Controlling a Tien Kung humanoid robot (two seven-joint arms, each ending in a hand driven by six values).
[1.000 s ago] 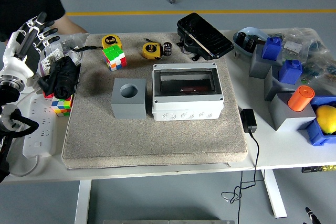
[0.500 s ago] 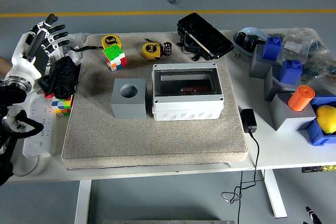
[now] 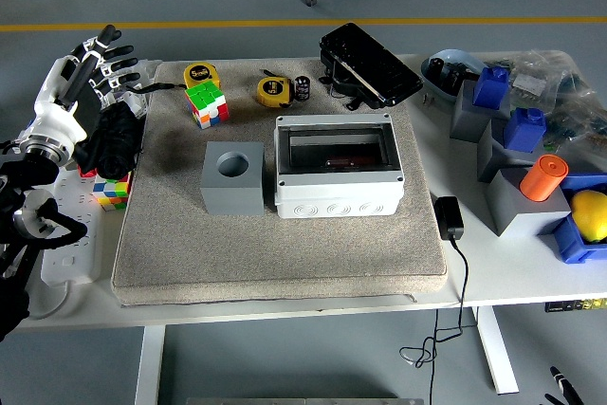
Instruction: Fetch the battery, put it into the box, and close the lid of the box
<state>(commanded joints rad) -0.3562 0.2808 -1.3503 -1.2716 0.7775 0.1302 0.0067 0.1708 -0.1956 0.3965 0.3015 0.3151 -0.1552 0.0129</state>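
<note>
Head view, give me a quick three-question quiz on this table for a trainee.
1. True or false: the left hand holds the battery.
2. What lies right of the grey block on the mat? A) white box B) orange cylinder C) lemon
3. Fill in: the battery stands beside a yellow ____.

Key: 1 false, its fingers are spread and empty; 2 A; 3 tape measure.

The left hand (image 3: pixel 83 78) has shifted right toward the mat (image 3: pixel 285 244).
</note>
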